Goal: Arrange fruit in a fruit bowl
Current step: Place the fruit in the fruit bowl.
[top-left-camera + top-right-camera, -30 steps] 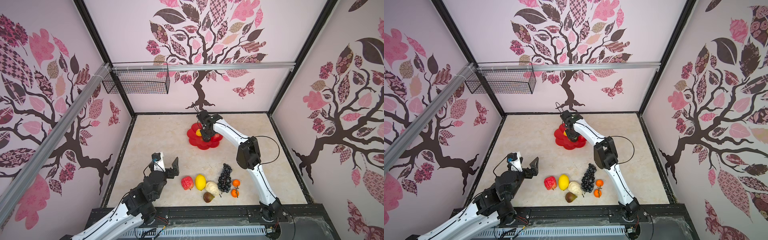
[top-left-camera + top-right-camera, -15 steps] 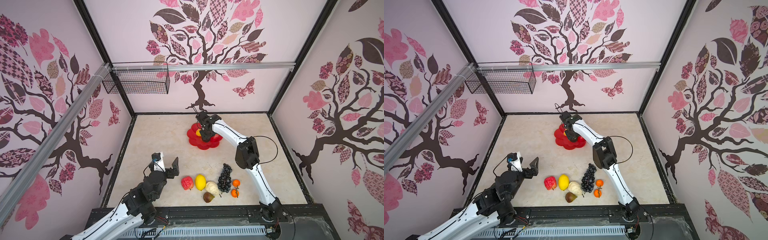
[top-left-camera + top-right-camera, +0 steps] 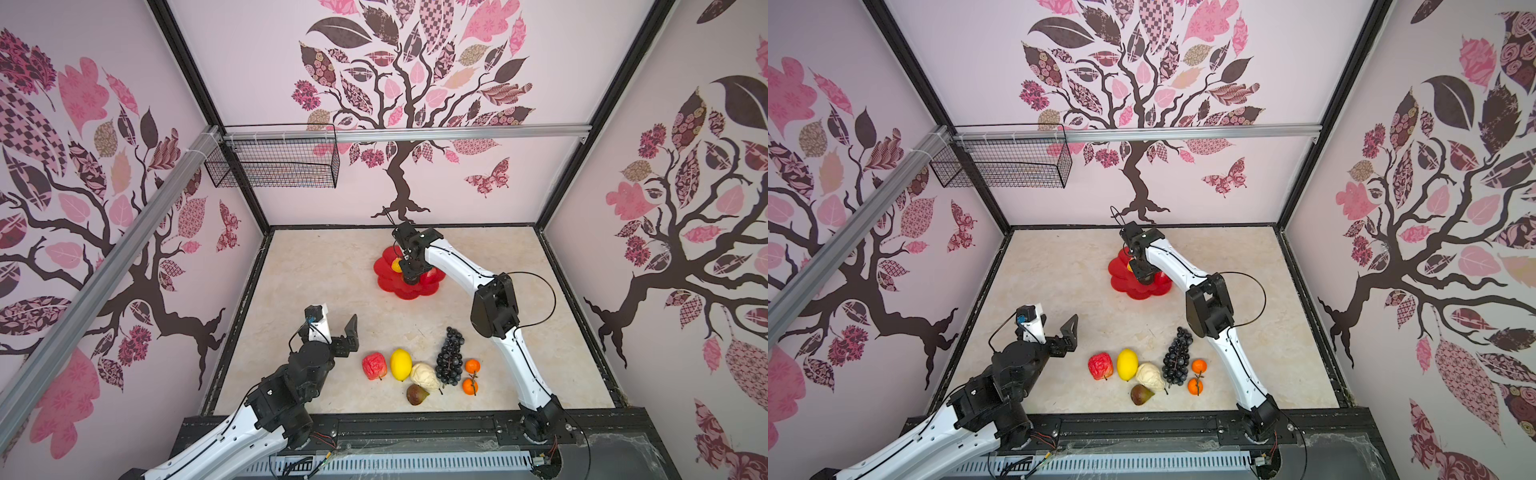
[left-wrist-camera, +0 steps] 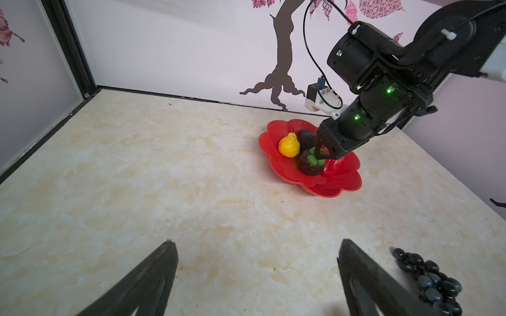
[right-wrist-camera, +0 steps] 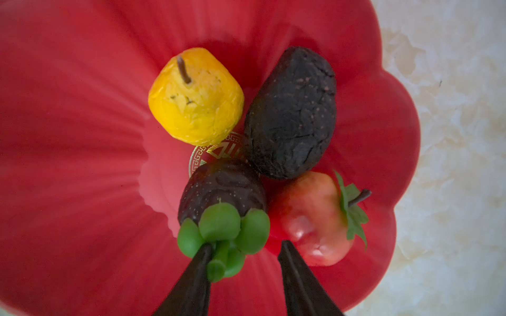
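Note:
The red scalloped fruit bowl [image 3: 385, 268] [image 5: 68, 136] stands at the back of the table. A yellow pear [image 5: 195, 95], a dark avocado [image 5: 291, 112], a strawberry [image 5: 309, 219] and a dark round fruit with green leaves [image 5: 221, 186] lie in it. My right gripper [image 5: 246, 245] [image 3: 409, 276] hangs over the bowl, open; one finger touches that fruit's green stem. Near the front lie a red apple [image 3: 374, 365], lemon [image 3: 400, 364], cream knobbly piece [image 3: 424, 376], fig [image 3: 416, 394], grape bunch [image 3: 449, 359] and two oranges [image 3: 472, 365]. My left gripper [image 3: 336, 328] [image 4: 256, 242] is open and holds nothing, left of the apple.
A black wire basket [image 3: 274, 166] hangs from the rail on the back wall, high at the left. Black frame edges bound the marble table [image 3: 332, 282]. The right arm's elbow [image 3: 494, 307] stands above the table to the right of the bowl and the grapes.
The right gripper's jaws have parted over the bowl, letting go of the dark fruit's stem. The right arm shifted slightly. The left arm has not moved.

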Controlling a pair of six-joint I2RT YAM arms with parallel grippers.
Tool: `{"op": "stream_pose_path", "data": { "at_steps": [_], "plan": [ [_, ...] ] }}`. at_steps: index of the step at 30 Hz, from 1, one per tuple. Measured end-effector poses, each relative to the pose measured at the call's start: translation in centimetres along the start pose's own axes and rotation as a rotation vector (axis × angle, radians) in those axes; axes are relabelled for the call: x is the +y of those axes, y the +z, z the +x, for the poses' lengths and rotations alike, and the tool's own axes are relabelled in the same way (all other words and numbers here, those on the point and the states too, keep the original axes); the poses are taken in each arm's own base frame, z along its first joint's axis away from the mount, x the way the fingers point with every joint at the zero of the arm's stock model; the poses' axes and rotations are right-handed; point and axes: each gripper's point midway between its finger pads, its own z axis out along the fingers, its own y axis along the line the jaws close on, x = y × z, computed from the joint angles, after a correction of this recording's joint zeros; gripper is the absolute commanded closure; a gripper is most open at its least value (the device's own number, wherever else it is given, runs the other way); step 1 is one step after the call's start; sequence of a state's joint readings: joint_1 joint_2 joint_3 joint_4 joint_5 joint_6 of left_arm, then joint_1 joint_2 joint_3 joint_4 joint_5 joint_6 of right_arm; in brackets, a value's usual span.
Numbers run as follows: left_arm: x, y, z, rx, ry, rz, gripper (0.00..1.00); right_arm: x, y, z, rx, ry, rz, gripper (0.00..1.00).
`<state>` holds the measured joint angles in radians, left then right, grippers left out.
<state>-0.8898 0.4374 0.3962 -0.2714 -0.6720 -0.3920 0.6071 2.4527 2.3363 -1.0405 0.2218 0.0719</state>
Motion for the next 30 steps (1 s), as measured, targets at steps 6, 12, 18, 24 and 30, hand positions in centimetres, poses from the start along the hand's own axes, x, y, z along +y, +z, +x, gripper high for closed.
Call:
{"op": "stream_pose_path", "data": {
  "at_steps": [6,12,18,24,30],
  "plan": [
    [-0.05,0.19,0.30,0.011,0.010,-0.004,0.05,0.04,-0.02,-0.02,-0.001,-0.001,-0.002,0.50],
    [-0.07,0.26,0.42,0.016,0.014,-0.006,0.05,0.10,-0.04,-0.06,-0.002,0.000,-0.006,0.49],
    [-0.08,0.30,0.47,0.018,0.016,-0.007,0.05,0.10,-0.09,-0.15,-0.006,0.001,-0.007,0.48],
    [-0.12,0.37,0.60,0.023,0.019,-0.007,0.05,-0.11,-0.16,-0.29,-0.012,0.006,0.005,0.47],
    [-0.14,0.42,0.68,0.026,0.021,-0.007,0.05,-0.16,-0.22,-0.36,-0.018,0.011,0.007,0.47]
  ]
}}
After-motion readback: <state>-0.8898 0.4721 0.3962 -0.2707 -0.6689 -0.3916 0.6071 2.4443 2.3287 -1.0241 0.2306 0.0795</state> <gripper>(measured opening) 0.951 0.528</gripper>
